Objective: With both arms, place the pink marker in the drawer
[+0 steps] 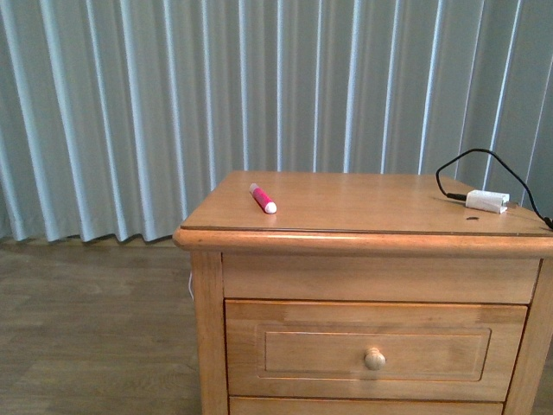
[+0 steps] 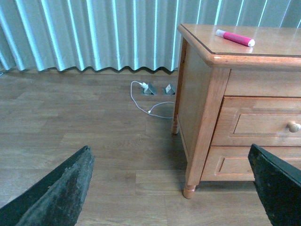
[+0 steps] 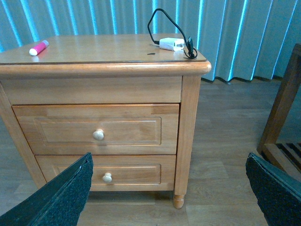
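While the black left gripper [image 2: 169,149] and right gripper [image 3: 169,157] gaped wide before the light-wood nightstand [image 1: 363,242], its knobbed top drawer [image 1: 285,333] sat closed; farther back, the thick pink white-tipped marker [image 1: 263,198] lay atop the nightstand, near its left edge.

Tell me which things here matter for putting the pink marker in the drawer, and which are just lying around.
Needed: pink marker, top drawer, left gripper, right gripper.
Lying about: white adapter with black cable, lower drawer, white floor cable.
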You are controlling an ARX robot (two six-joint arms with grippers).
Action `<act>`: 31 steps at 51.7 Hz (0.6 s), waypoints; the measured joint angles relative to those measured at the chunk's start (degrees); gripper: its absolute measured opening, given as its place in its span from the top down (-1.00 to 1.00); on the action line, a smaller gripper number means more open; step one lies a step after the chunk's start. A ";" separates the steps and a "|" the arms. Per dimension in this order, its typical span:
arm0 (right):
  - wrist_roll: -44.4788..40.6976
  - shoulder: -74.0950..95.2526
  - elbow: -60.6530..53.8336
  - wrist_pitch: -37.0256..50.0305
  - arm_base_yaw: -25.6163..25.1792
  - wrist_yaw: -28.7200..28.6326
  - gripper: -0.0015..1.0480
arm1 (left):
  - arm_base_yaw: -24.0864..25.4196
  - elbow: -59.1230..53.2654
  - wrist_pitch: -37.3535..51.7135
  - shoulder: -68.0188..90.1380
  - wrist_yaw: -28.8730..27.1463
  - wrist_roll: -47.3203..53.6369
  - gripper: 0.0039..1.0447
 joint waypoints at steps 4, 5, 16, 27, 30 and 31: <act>0.00 0.00 0.00 0.00 0.02 0.00 -0.83 | 0.00 0.00 0.00 0.00 -0.02 0.00 -0.89; 0.00 0.00 0.00 0.00 0.00 0.00 -0.83 | 0.00 0.00 0.00 0.00 -0.02 0.00 -0.89; 0.00 0.00 0.00 0.00 0.00 0.00 -0.83 | 0.00 0.00 0.00 0.00 -0.02 0.00 -0.88; 0.00 0.00 0.00 0.00 0.02 0.00 -0.83 | 0.00 0.00 0.00 0.00 -0.02 0.00 -0.88; 0.00 0.00 0.00 0.00 0.00 0.00 -0.83 | 0.00 0.00 0.00 0.00 0.00 0.00 -0.88; 0.00 0.00 0.00 0.00 0.02 0.00 -0.83 | 0.00 0.00 0.00 0.00 0.00 0.00 -0.88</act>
